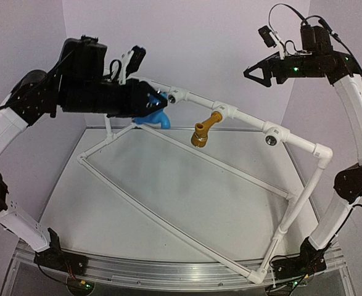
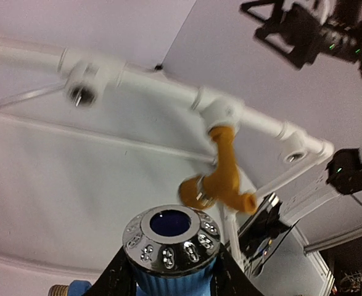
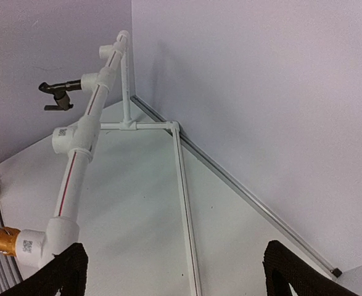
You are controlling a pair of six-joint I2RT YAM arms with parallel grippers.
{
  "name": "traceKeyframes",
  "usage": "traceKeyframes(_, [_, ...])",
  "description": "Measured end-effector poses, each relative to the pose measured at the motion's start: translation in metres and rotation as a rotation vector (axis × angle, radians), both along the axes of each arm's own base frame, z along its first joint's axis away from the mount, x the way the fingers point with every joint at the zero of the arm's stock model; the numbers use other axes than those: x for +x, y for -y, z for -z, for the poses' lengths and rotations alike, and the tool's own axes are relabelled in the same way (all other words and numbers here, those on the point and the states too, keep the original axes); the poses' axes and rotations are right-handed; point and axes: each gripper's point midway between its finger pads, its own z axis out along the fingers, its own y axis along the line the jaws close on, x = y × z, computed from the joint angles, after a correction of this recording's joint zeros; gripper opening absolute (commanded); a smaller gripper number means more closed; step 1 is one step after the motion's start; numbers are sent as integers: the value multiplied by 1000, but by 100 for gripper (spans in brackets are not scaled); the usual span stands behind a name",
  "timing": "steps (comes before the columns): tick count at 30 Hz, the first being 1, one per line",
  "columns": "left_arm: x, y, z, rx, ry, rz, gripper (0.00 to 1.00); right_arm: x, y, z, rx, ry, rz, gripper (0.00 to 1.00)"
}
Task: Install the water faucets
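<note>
1. The left gripper (image 1: 148, 98) is gripping the blue faucet (image 1: 155, 118), its jaws partly closed on the ribbed body. It is holding the faucet in the air over the far left corner of the table (image 1: 168, 209).
2. The faucet is hanging just beside the empty socket (image 1: 173, 96) left of the mustard-yellow faucet on the white pipe frame (image 1: 211, 160).
3. The mustard-yellow faucet (image 1: 205, 129) is sitting in the middle socket.
4. The right gripper (image 1: 253, 73) is hovering wide open near the far right edge, gripping nothing.
5. Doing this step well probably means lining the faucet's stem up square with the socket before pressing in. Going in tilted is likely risking a jam or nudging the frame.
</note>
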Motion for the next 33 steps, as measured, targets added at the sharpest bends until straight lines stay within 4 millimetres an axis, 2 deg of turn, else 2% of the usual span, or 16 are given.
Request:
traceKeyframes(2, [11,20,-32,-56,82,19,0,-1,-7,-7,17,32,-31,94])
traceKeyframes(4, [23,37,-51,-95,140,33,0,-1,-10,-12,33,59,-50,92])
traceKeyframes(10, [73,64,-73,-229,203,19,0,-12,-16,-17,70,109,-97,90])
traceKeyframes(13, [95,71,-95,-360,230,16,0,-23,-22,-20,92,144,-123,89])
traceKeyframes(15, [102,75,-108,-432,238,30,0,-31,-28,-26,110,188,-145,89])
traceKeyframes(19, [96,92,-147,-593,259,114,0,-47,-43,-39,143,273,-195,88])
traceKeyframes(25, [77,95,-183,-783,239,218,0,-63,-74,-66,198,425,-268,86])
traceKeyframes(29, [67,97,-197,-861,214,282,0,-77,-93,-74,200,514,-325,83])
traceKeyframes(33, [61,102,-201,-914,171,343,0,-87,-106,-76,187,577,-367,78])
